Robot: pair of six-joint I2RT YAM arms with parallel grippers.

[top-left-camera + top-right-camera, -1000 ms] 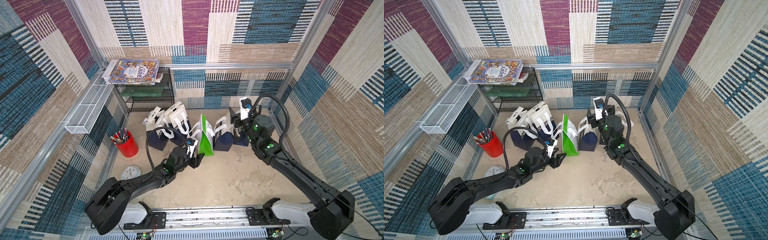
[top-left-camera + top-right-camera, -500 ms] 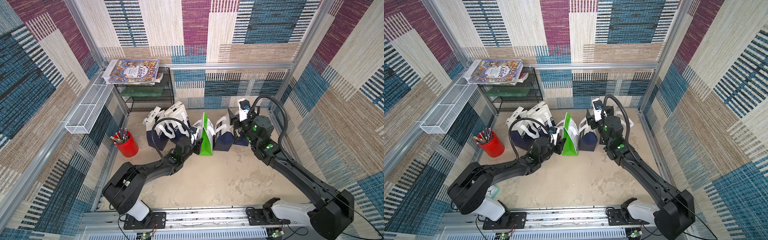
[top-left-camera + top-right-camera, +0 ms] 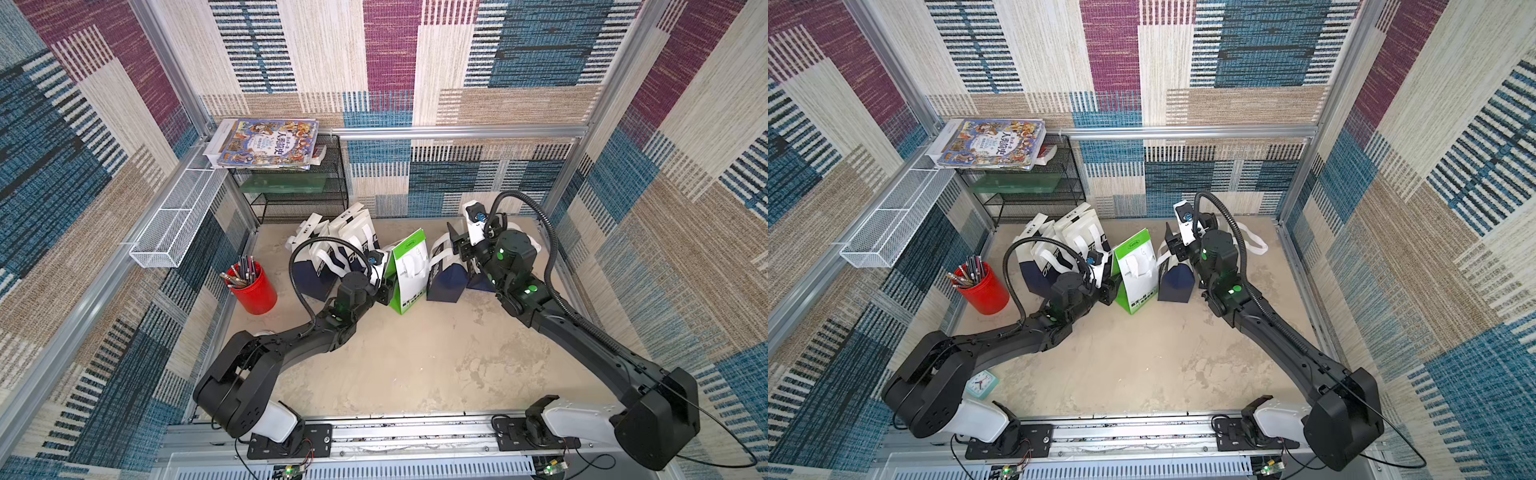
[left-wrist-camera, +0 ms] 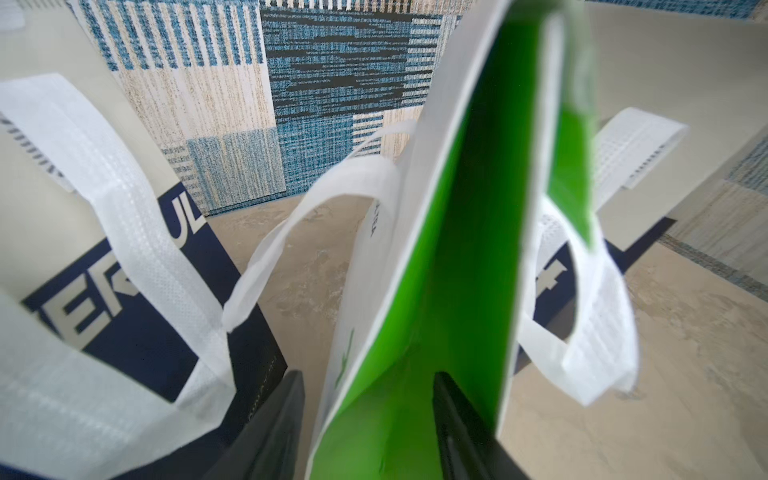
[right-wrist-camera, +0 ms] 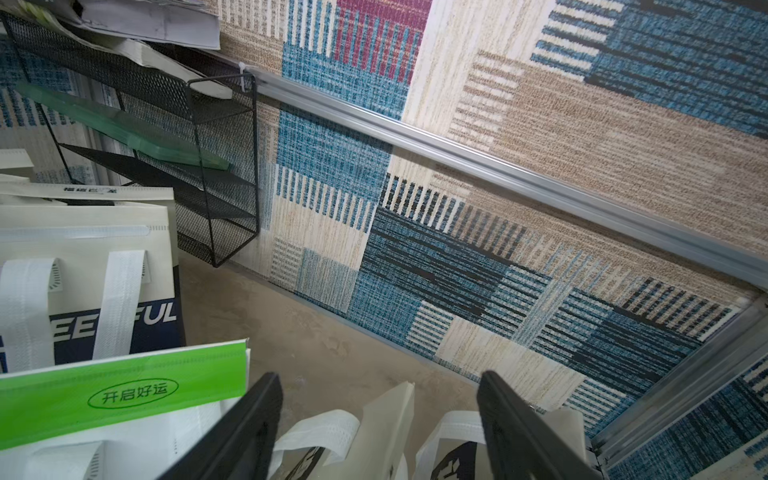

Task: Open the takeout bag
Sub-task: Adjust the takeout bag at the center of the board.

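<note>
1. The green-and-white takeout bag (image 3: 409, 270) stands upright on the sandy tabletop (image 3: 415, 365), in the middle of a row of bags, and its top edges meet in a closed ridge in both top views
2. The left gripper (image 3: 388, 289) sits low against that bag's side edge, on the left arm's side. In the wrist view its jaws are parted with the bag's green side fold between them. A strip of floor shows between one finger (image 4: 274, 432) and the bag's white panel, so it clamps nothing
3. The right gripper (image 3: 460, 246) hangs on the bag's other side, a little farther back, with its jaws spread wide and nothing between them
4. A navy bag (image 3: 444, 278) with white handles stands just beside the takeout bag, under the right gripper
5. Several navy bags (image 3: 328, 257) with white tops crowd against the takeout bag on the left arm's side
6. A red cup (image 3: 249, 291) of pens stands beyond those bags, well apart from the takeout bag
7. A black mesh shelf (image 3: 299, 195) stands behind the takeout bag toward the left arm's side, with picture books (image 3: 266, 143) on top and a white wire basket (image 3: 174, 224) farther out on the wall
8. A small clock (image 3: 980, 383) lies well in front of the takeout bag, partly hidden by the left arm
</note>
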